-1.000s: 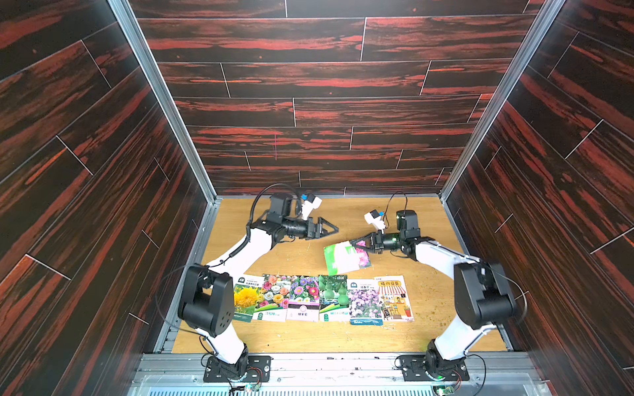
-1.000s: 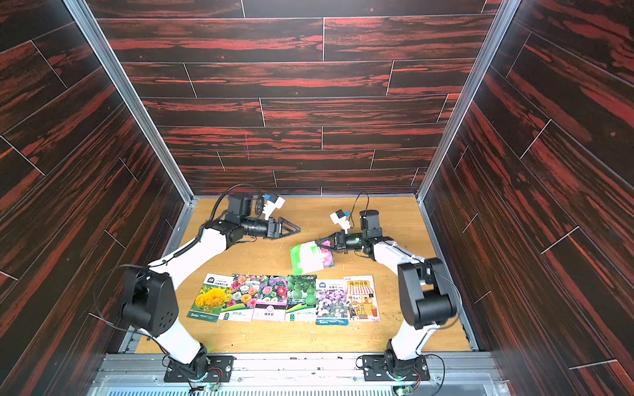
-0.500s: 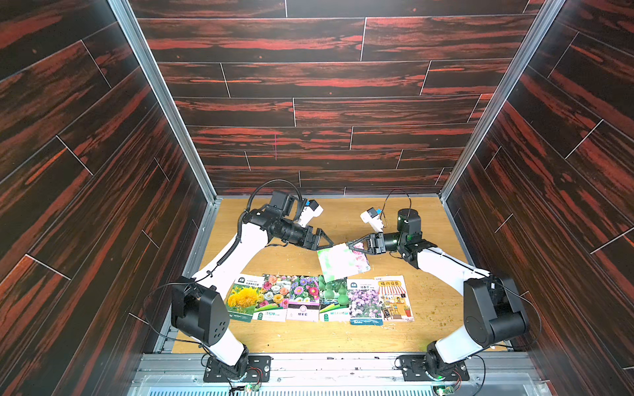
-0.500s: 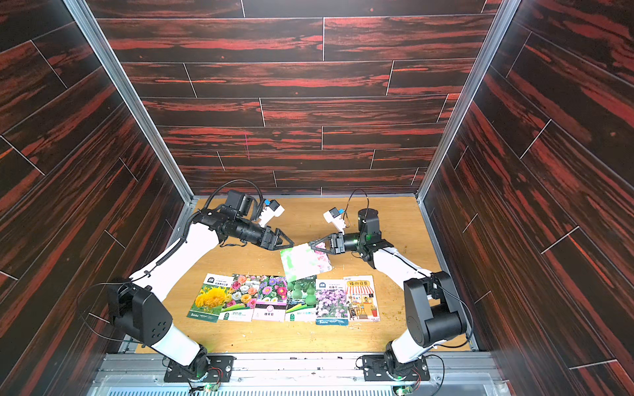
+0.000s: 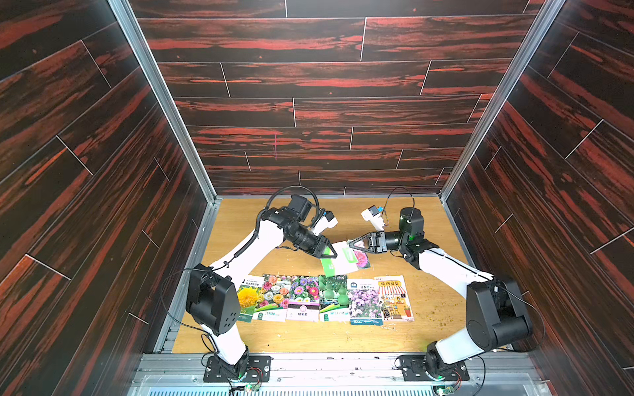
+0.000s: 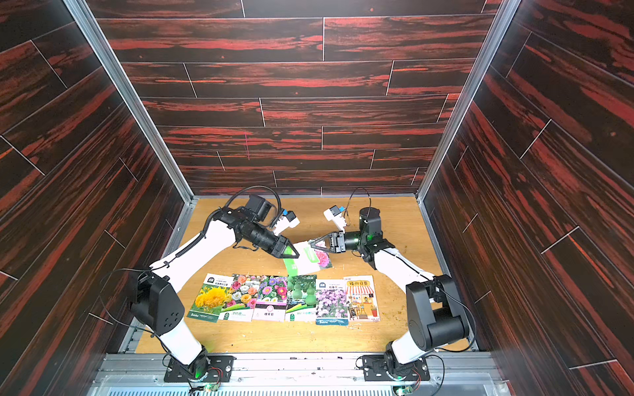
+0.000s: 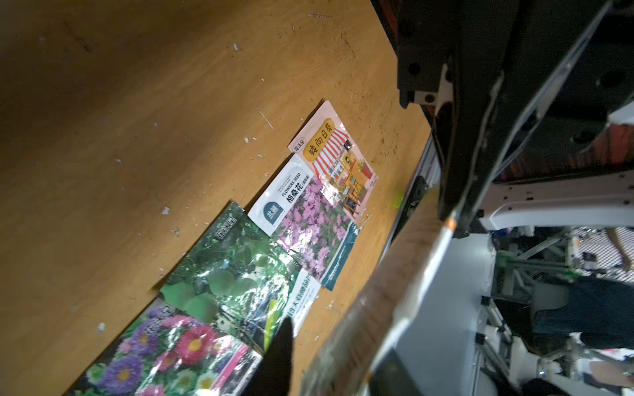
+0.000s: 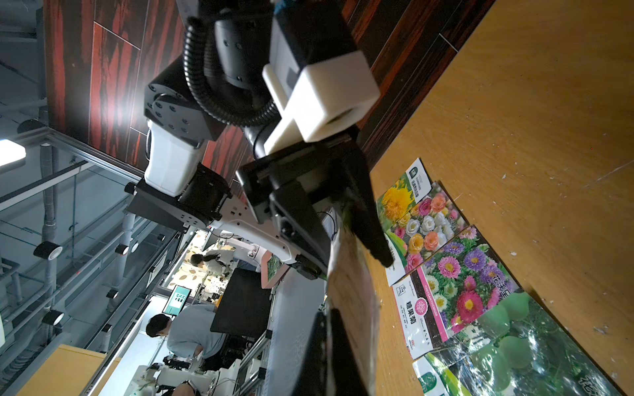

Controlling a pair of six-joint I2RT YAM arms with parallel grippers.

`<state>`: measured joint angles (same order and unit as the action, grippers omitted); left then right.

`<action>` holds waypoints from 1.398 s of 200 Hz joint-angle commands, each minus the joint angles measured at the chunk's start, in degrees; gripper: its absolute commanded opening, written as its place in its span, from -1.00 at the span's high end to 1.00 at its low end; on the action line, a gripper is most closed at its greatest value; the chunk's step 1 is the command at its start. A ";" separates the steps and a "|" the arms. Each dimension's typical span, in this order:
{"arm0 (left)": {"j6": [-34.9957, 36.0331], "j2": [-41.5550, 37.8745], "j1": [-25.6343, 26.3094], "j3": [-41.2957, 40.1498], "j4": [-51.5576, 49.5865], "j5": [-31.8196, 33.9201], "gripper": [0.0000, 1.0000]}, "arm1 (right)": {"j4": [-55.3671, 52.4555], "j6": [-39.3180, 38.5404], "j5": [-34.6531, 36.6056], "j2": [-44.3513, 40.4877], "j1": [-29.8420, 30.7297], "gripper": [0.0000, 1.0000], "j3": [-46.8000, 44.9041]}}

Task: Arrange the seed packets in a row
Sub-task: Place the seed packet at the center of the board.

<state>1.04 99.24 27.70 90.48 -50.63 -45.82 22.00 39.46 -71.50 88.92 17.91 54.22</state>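
Left fingers [image 5: 323, 249] have reached the lifted packet [image 5: 343, 262] — closing on one edge — right fingers [image 5: 360, 237] pinch another.

Mid-counter blocked: left tool [image 5: 331, 254] and right tool [image 5: 350, 244] meet tip to tip, the right clamped and the left closing on a raised white-and-green glossy paper packet [image 5: 345, 263]. Just in front lies a row of six glossy rectangular paper seed packets [image 5: 326, 298], edges touching. Bare light-wood counter [image 5: 346, 214] along back edge and a strip at front edge. Dark red plank walls [image 5: 308, 113] close three sides.

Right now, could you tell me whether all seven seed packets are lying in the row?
No, the magenta-flower packet is gripped by the right gripper, not in the six-packet row.
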 commanded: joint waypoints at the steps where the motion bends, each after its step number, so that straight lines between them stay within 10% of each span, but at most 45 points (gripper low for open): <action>1: -1.43 -0.54 -0.22 2.72 -0.05 1.64 0.87 | -3.61 -1.79 1.57 -0.51 -0.06 1.00 1.22; 12: -2.24 -0.54 -0.20 3.08 0.72 -0.05 1.00 | -3.98 -1.50 2.62 -0.46 -0.40 0.88 1.37; 30: -5.79 -1.12 -0.13 2.30 5.02 -2.27 1.00 | -5.43 -0.82 6.29 -1.05 -1.60 0.11 1.64; 50: -17.70 -3.01 0.66 -2.90 18.94 -1.75 1.00 | -14.70 -1.79 22.33 -5.32 -5.26 -0.44 1.80; 81: -41.78 -5.53 7.98 -15.13 42.73 13.99 1.00 | -35.81 -3.21 53.74 -17.01 -10.61 -0.66 1.93; 111: -54.85 -2.53 20.98 -16.56 54.64 32.75 1.00 | -43.55 -1.26 66.48 -26.92 -11.27 -0.80 -1.54; 143: -60.57 3.49 29.46 -12.10 62.58 41.69 1.00 | -41.15 2.34 52.16 -33.10 -15.03 -0.84 -10.72; 207: -65.28 1.48 30.52 -21.36 82.05 47.94 1.00 | -45.78 7.35 60.11 -59.20 -15.98 -0.88 -22.57; 279: -71.99 4.04 30.79 -23.55 93.54 45.47 1.00 | -34.46 13.75 48.00 -58.49 -16.51 -0.74 -27.88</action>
<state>-67.70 103.46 58.33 67.70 35.24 0.05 -19.05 49.87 -17.82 29.95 1.87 28.69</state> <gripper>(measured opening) 0.074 0.905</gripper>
